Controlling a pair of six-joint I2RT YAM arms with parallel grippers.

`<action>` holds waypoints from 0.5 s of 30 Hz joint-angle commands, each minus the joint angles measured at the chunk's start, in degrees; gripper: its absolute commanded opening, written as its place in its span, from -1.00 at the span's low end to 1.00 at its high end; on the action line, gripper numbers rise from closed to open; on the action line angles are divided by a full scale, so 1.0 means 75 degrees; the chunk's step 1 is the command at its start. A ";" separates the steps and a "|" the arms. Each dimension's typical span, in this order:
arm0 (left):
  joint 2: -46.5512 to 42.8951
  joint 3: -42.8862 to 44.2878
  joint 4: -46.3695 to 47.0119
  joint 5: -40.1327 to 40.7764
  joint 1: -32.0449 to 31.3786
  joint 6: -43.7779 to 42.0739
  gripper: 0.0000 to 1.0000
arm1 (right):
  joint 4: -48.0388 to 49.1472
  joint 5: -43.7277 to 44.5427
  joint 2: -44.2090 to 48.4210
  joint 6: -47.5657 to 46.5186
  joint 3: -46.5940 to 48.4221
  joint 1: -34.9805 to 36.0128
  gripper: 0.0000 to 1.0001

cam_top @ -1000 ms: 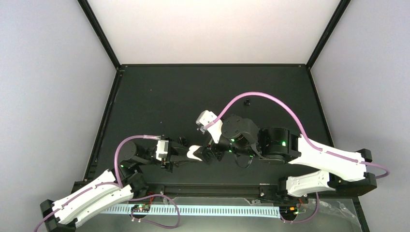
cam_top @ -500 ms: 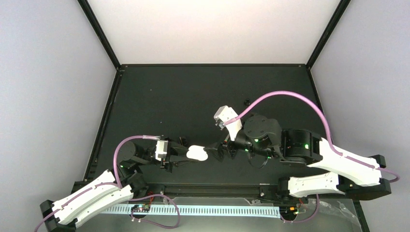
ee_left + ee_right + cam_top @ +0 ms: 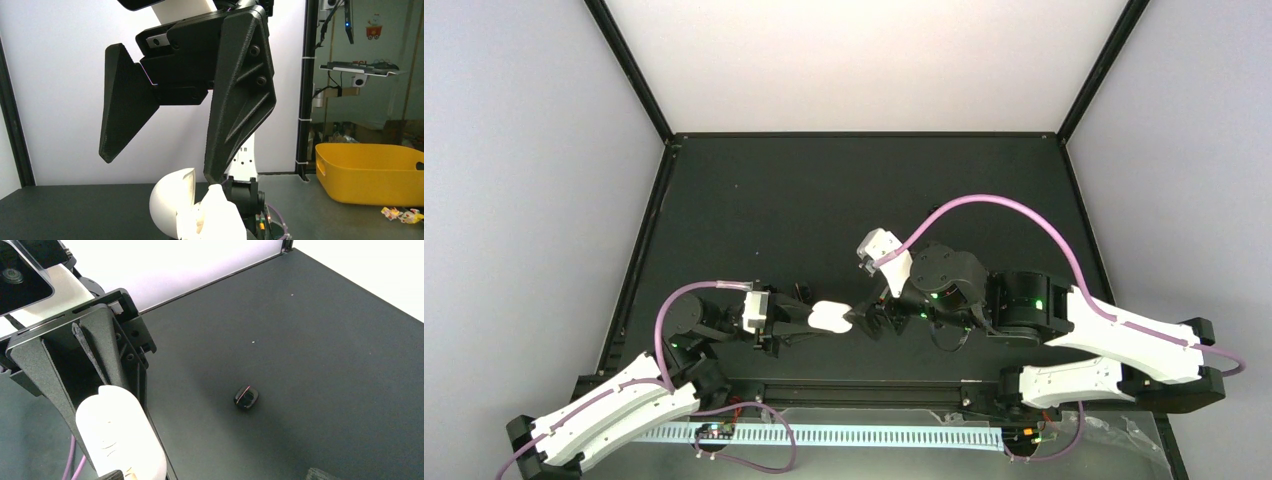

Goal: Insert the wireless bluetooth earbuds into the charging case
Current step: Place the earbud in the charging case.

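Black bench (image 3: 754,200), near edge: left jaws clamp the charging case (image 3: 831,317); right jaws, wide open, should approach gently.

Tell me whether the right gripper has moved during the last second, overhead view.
Yes. Judged against the right edge of the table, the right gripper swung toward it, then came partway back left toward the charging case.
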State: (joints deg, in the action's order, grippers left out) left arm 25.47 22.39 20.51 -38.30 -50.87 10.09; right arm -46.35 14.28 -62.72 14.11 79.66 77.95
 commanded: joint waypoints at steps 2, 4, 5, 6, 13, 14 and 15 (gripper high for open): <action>-0.0093 0.0341 0.0345 0.0071 -0.0070 0.0096 -0.97 | -0.0025 -0.0174 -0.0156 0.0074 -0.0073 -0.0046 0.91; -0.0100 0.0354 0.0368 0.0069 -0.0063 0.0108 -0.97 | -0.0041 -0.0230 -0.0247 0.0066 -0.0074 -0.0049 0.91; -0.0099 0.0354 0.0370 0.0076 -0.0070 0.0108 -0.97 | -0.0057 -0.0252 -0.0285 0.0059 -0.0068 -0.0052 0.91; -0.0103 0.0354 0.0369 0.0072 -0.0062 0.0108 -0.97 | -0.0074 -0.0267 -0.0318 0.0063 -0.0063 -0.0056 0.91; -0.0152 0.0322 0.0306 0.0124 -0.0061 0.0088 -0.97 | -0.0172 -0.0250 -0.0406 0.0046 0.0083 -0.0046 0.91; -0.0161 0.0311 0.0276 0.0137 -0.0061 0.0085 -0.97 | -0.0153 -0.0230 -0.0358 0.0052 0.0124 -0.0048 0.91; -0.0169 0.0292 0.0258 0.0151 -0.0061 0.0085 -0.97 | -0.0124 -0.0197 -0.0288 0.0052 0.0186 -0.0046 0.91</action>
State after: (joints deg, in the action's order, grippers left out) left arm 25.08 22.39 19.27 -38.30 -50.87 10.28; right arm -47.48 13.23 -64.45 14.06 79.70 77.69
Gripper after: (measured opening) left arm 0.220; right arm 0.955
